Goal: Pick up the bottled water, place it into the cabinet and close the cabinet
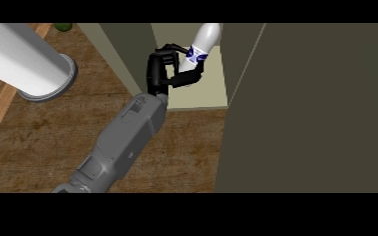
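The bottled water (202, 45) is white with a blue label and leans tilted inside the open cabinet, above its pale floor (198, 96). My left hand (164, 70) reaches in from the lower left and is shut on the bottle, fingers over its far side and thumb below the label. The bottle's lower end is hidden behind the hand. The cabinet's dark door (303, 110) stands open at the right. My right hand does not show.
A large white cylinder with a grey rim (33, 62) fills the upper left above the wooden counter (52, 135). A small green thing (63, 27) sits at the top left edge. The cabinet's dark left wall (125, 55) runs beside my wrist.
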